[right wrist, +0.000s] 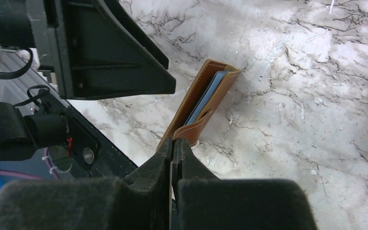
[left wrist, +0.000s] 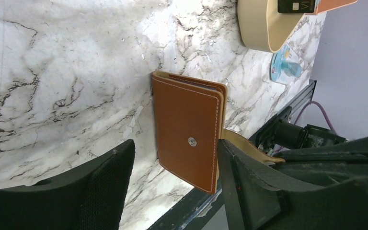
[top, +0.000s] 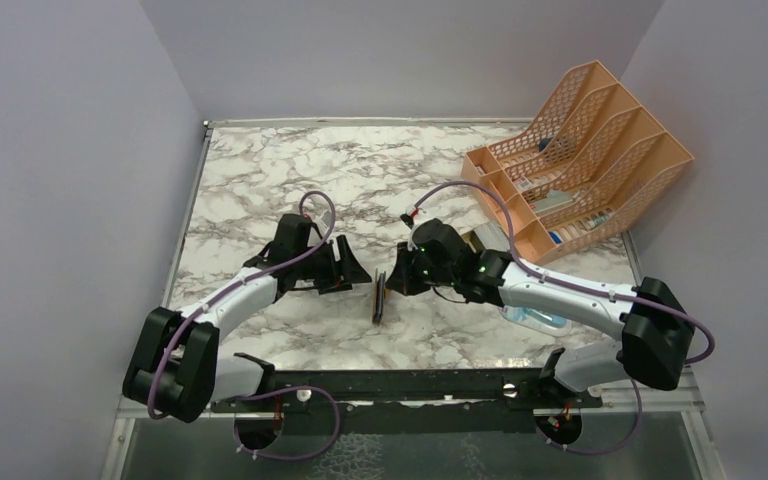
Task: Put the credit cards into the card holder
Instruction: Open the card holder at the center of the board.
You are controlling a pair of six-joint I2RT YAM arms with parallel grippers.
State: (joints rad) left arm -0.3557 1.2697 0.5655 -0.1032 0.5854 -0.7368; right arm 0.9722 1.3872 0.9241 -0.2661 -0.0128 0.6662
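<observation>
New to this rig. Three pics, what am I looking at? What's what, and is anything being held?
Two robot arms are bolted at the near edge of a marble table. One picture looks down from overhead; the other two come from cameras on each wrist. The right pincer is shut on a flap of the brown leather card holder, which stands on edge. The left pincer is open, its fingers just short of the holder. Also there: an orange mesh file rack, a tan tray and a blue-and-clear packet.

Bright, even overhead light is falling on the marble table [top: 290,170], glare is whitening its top in the left wrist view, and near gripper fingers [right wrist: 124,201] are blurring.
</observation>
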